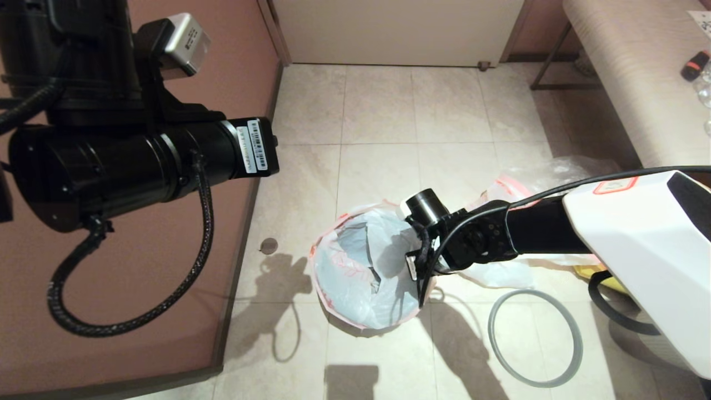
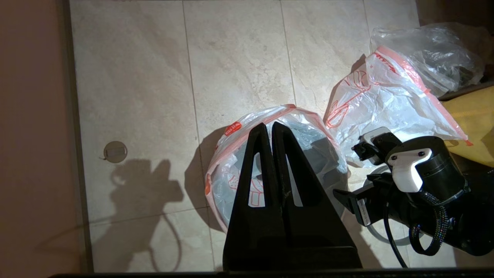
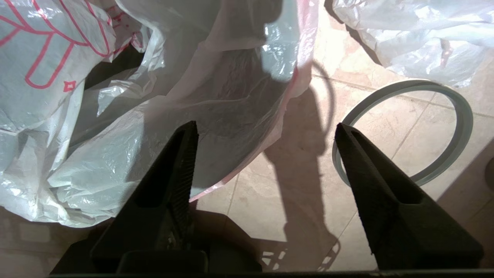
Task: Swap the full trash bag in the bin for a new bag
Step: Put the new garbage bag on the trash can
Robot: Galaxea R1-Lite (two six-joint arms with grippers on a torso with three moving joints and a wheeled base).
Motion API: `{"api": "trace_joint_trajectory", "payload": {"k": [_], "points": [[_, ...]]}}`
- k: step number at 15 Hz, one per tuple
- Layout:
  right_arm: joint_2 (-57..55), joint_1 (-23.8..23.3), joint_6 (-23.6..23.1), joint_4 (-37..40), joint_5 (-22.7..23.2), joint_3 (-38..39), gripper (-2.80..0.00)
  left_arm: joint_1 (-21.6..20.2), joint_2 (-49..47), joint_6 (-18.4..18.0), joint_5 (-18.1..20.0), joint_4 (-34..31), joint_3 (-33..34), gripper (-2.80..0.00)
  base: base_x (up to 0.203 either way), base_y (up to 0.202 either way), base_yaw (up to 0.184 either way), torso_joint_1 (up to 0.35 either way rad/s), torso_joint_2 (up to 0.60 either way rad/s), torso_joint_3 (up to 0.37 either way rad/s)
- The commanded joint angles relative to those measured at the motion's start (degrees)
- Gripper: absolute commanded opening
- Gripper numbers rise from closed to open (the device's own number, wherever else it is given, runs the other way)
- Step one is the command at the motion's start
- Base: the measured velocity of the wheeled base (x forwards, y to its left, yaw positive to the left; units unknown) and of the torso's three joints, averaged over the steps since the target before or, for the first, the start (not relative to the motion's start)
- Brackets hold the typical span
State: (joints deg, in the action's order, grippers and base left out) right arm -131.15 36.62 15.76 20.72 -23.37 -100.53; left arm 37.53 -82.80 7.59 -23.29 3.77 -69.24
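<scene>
Right, here on the tiled floor the bin is all but hidden: the new bag is draped over its mouth, orange-red hem folded out over the edge, red drawing showing inside, and only a dark patch of the interior peeks through in the right wrist view. The right gripper hovers at the bag's 3 o'clock edge in the head view, fingers spread wide and pinching nothing; one finger sits over the draped plastic, the other over bare tile beside the grey ring rim. That ring lies flat on the floor at about 4 o'clock from the bin, apart from it. The full trash bag rests on the floor at roughly 2 o'clock from the bin, with a clear colourless bag behind it and yellow fabric just beside. The left gripper hangs high off to the left of the bin, fingers pressed together, holding nothing. A brown wall runs along the 9 o'clock side.
</scene>
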Motion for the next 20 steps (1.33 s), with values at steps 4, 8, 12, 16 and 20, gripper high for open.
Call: {"api": "trace_joint_trajectory", "payload": {"k": [4, 8, 12, 16, 20], "points": [[-6.72, -2.99, 0.22, 0.11, 1.93, -3.41, -2.80, 0.08, -0.61, 0.13, -0.18, 0.10, 0.07, -2.80, 0.000, 0.000, 0.000, 0.000, 0.00, 0.000], [-9.18, -2.86, 0.15, 0.12, 3.94, -6.23, -2.80, -0.01, -0.78, 0.12, -0.26, 0.19, 0.02, -2.80, 0.000, 0.000, 0.000, 0.000, 0.00, 0.000], [-6.94, -2.88, 1.35, 0.72, 3.74, -5.32, -2.80, 0.15, -0.70, 0.13, -0.26, 0.04, 0.07, -2.80, 0.000, 0.000, 0.000, 0.000, 0.00, 0.000], [-1.66, -6.33, 2.52, 0.94, 1.32, 2.70, -2.80, 1.40, -0.43, 0.05, -0.35, 0.10, 0.45, -2.80, 0.000, 0.000, 0.000, 0.000, 0.00, 0.000], [2.36, -11.73, 2.57, 0.16, 2.36, 10.71, -2.80, 2.28, -0.61, 0.05, -0.35, 0.10, 0.69, -2.80, 0.000, 0.000, 0.000, 0.000, 0.00, 0.000]]}}
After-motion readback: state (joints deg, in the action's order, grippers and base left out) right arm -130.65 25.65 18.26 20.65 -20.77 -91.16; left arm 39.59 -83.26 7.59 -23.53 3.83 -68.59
